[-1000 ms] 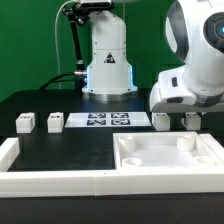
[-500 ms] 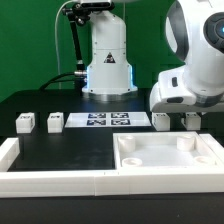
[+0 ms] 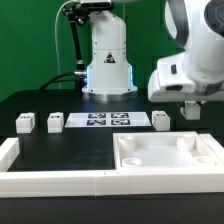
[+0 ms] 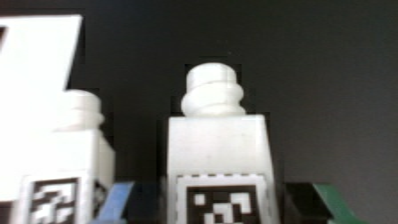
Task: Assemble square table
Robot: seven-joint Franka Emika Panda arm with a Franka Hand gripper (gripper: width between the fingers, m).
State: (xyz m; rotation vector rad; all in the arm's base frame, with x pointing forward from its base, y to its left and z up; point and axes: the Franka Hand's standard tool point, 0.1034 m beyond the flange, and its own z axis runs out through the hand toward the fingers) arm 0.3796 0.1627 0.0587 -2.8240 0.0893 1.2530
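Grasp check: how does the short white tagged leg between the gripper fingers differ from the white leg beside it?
Gripped leg is clamped by the gripper; neighbouring leg stands free. Gripped leg hangs above the black table; neighbouring leg rests on it. Both: white, upright, tagged.

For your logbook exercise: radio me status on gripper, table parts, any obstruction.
Gripper shut on one leg. Tabletop rim-up, no legs fitted. Neighbouring leg stands close beside.

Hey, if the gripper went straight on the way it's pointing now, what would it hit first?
Probably the bare black table: the gripper points down with a leg in its jaws, and that leg would land first, beside the neighbouring leg, though depth is unclear.
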